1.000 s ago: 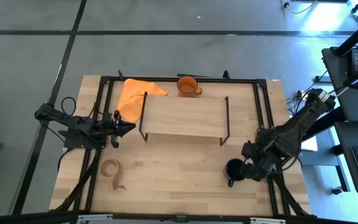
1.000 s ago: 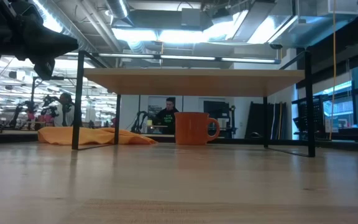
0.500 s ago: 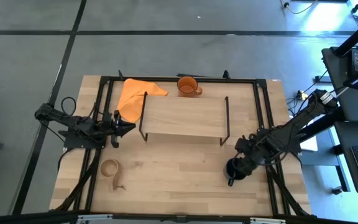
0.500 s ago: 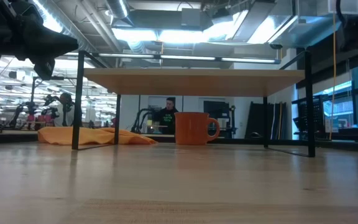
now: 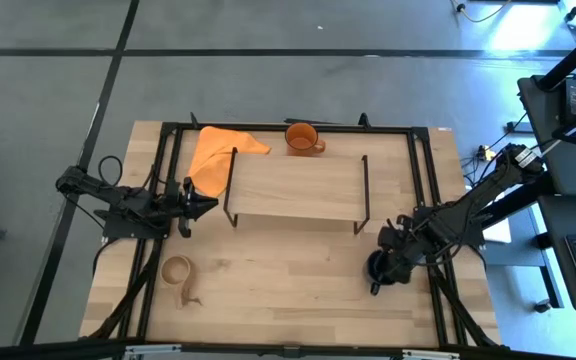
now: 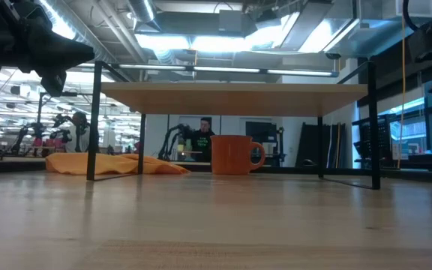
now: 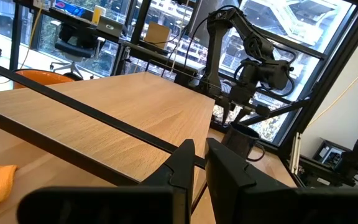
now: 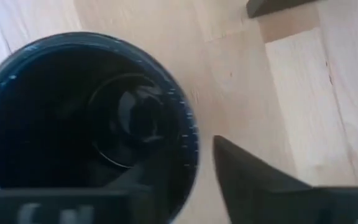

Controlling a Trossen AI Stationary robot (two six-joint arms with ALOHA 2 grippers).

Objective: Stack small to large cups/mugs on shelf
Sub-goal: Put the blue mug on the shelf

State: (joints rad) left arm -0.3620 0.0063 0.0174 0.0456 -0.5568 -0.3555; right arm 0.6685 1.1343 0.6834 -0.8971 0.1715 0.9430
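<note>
Your right two-finger gripper [image 5: 385, 262] is down on the dark navy glazed mug [image 5: 378, 268], one finger inside the rim and one outside.

In the right wrist view you look straight into the dark mug [image 8: 86, 118]; one dark finger [image 8: 253, 180] sits outside its wall with a gap to the rim, so the fingers straddle the wall but you cannot see them pressing it. That mug stands on the big wooden tabletop [image 5: 288, 290], near the low light-wood shelf's [image 5: 296, 187] front right leg. The orange ceramic mug [image 5: 302, 138] stands behind the shelf, just beside the crumpled flat orange cloth [image 5: 216, 150]. The small tan wooden cup with the long handle [image 5: 179, 272] sits at front left. Your left gripper [image 5: 205, 206] waits by the shelf's left end, fingers nearly together [image 7: 194, 163], holding nothing.
</note>
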